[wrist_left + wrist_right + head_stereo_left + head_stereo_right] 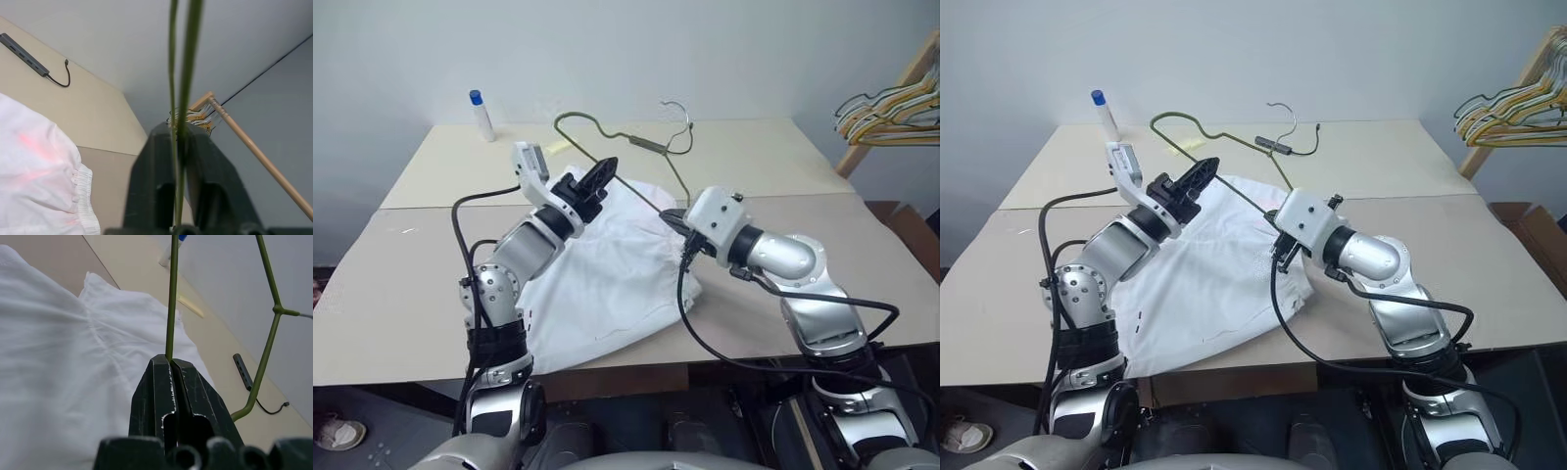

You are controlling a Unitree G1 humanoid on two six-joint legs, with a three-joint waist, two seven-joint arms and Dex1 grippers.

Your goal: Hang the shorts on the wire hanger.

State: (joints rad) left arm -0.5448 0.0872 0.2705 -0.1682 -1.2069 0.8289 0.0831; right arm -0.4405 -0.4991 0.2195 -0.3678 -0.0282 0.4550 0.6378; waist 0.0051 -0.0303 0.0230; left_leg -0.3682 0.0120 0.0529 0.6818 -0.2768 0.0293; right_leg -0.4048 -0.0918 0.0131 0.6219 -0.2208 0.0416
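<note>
The shorts (607, 284) are white, with faint pink patches and a few small dark red marks, and their gathered waistband (84, 196) is the same white. The wire hanger (1234, 137) is olive green, and its curved hook (1283, 110) is silvery. The table (401, 284) is pale beige. On it stands a small white bottle (483, 119) with a blue cap, and a dark grey adapter (24, 55) with a black cable lies there too. The left gripper (597, 181) and the right gripper (170, 363) have black fingers. The hangers on the wooden rack (891, 113) are yellow and dark. The wall (626, 49) is light grey.
</note>
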